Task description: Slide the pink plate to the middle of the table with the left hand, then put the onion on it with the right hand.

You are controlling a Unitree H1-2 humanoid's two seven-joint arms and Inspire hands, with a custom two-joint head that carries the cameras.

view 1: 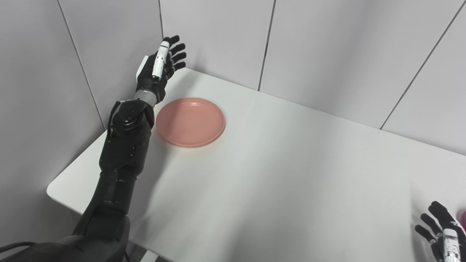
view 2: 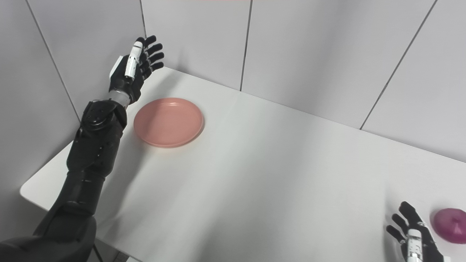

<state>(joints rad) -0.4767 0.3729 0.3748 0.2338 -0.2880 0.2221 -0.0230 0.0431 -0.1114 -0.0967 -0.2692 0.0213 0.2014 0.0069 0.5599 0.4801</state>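
A round pink plate lies on the white table near its far left corner, also in the right eye view. My left hand is open and empty, raised above the table just left of and behind the plate, fingers pointing up toward the wall. A purple onion sits on the table at the right edge of the view. My right hand is open and empty, low at the bottom right, just left of the onion and not touching it.
Grey wall panels close the table at the back and left. The table's near left corner is rounded, with a drop beyond it.
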